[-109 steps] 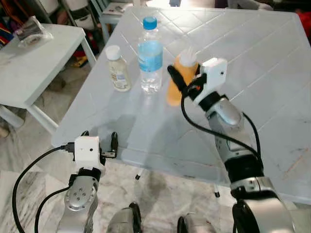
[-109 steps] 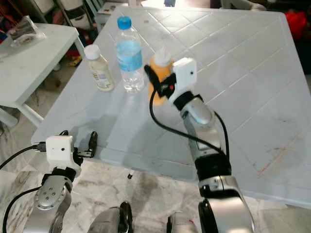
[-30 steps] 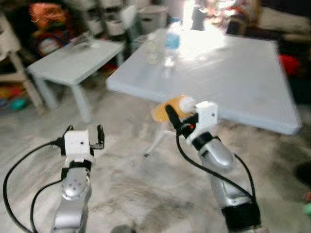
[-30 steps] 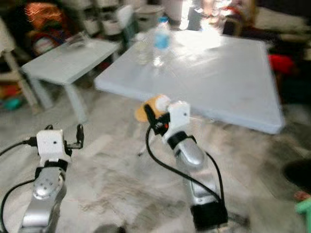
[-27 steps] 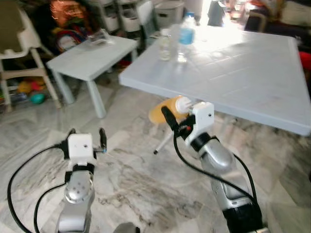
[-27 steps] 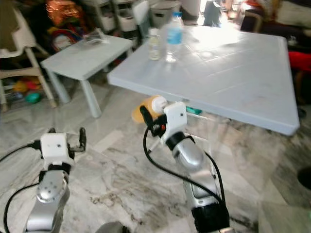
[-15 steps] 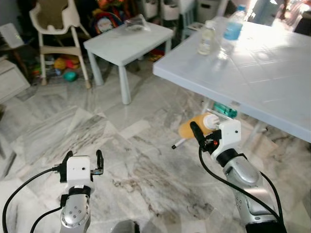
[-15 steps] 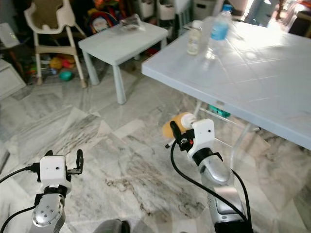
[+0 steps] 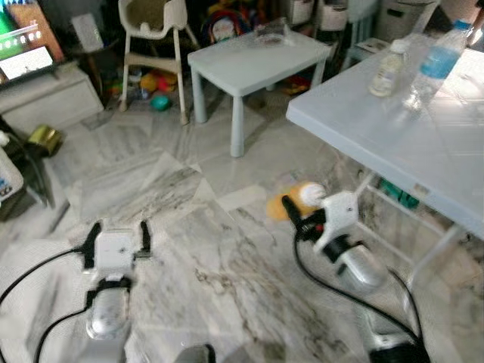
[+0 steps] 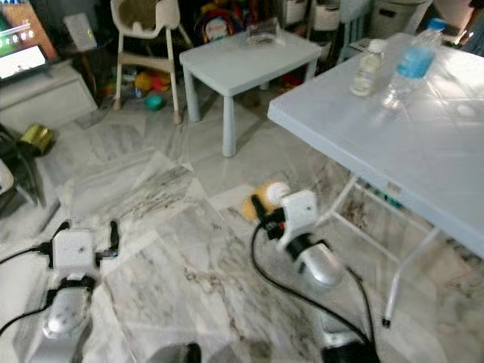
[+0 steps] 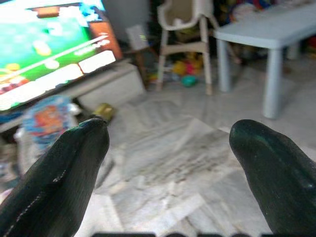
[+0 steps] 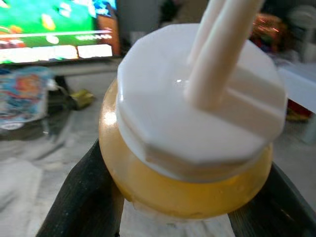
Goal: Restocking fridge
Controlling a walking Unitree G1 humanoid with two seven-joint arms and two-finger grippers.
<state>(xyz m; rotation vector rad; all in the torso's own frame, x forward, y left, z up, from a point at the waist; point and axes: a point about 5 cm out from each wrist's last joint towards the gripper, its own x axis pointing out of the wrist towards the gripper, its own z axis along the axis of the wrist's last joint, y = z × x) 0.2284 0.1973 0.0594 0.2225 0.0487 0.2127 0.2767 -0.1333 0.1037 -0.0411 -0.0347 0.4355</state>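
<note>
On your left, the left gripper (image 9: 117, 236) hangs low over the marble floor (image 9: 189, 227), its jaws spread with nothing between them; the left wrist view shows both black fingers (image 11: 64, 173) well apart with bare floor beyond. Right of it, your right gripper (image 9: 291, 212) is held out above the floor, jaws pinching the orange bottle (image 9: 291, 203). The bottle lies tilted, its white cap (image 12: 197, 98) turned back toward the wrist, a finger pressed against each side of its body. Farther right stands the large tabletop (image 9: 393, 144), with a small pale bottle (image 9: 384, 66) and a blue-capped water bottle (image 9: 432, 64) upright near its far-left edge. A smaller white table (image 9: 261, 57) stands far centre.
</note>
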